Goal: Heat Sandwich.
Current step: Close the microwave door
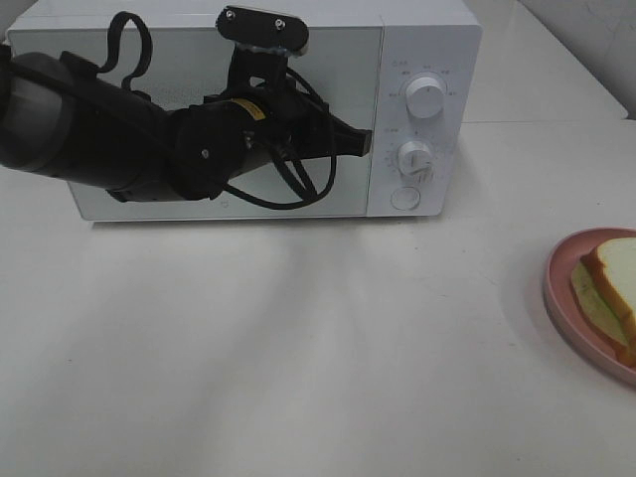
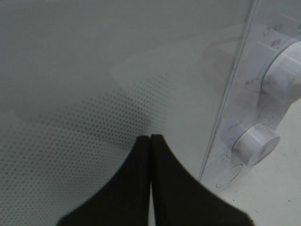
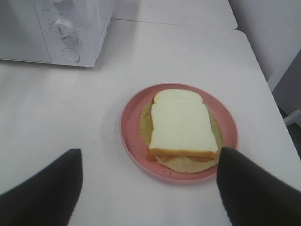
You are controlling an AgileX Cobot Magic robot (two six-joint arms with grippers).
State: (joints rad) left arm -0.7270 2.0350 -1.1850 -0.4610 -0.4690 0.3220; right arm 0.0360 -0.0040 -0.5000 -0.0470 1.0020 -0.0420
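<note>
So the left fingers (image 2: 149, 137) are pressed together with nothing between them, tips right up against the microwave (image 1: 248, 109) door glass, just short of the seam where the door meets the control panel. The two knobs (image 2: 254, 143) sit just past the fingertips on the far side of that seam, and there's a round button (image 1: 405, 198) below them. Door looks closed from the high view.

The sandwich (image 3: 181, 123) is on the pink plate (image 3: 131, 134) out on the bench (image 1: 298, 348), well apart from the microwave. The right fingers (image 3: 148, 186) are spread wide, nothing in them, hovering on the near side of the plate with the sandwich lying ahead between the two tips.

My read: this is the open-the-door step, the sandwich hasn't been touched. No handle that I can see, so I'd guess the door pops via that round button, or gets pried at the seam. Either way, the next move needs the clenched left tips slid past the seam and lined up on the button, then a straight push. Risk is clipping the lower knob on the way. After that the right side needs to close on the plate rim, not the bread.
</note>
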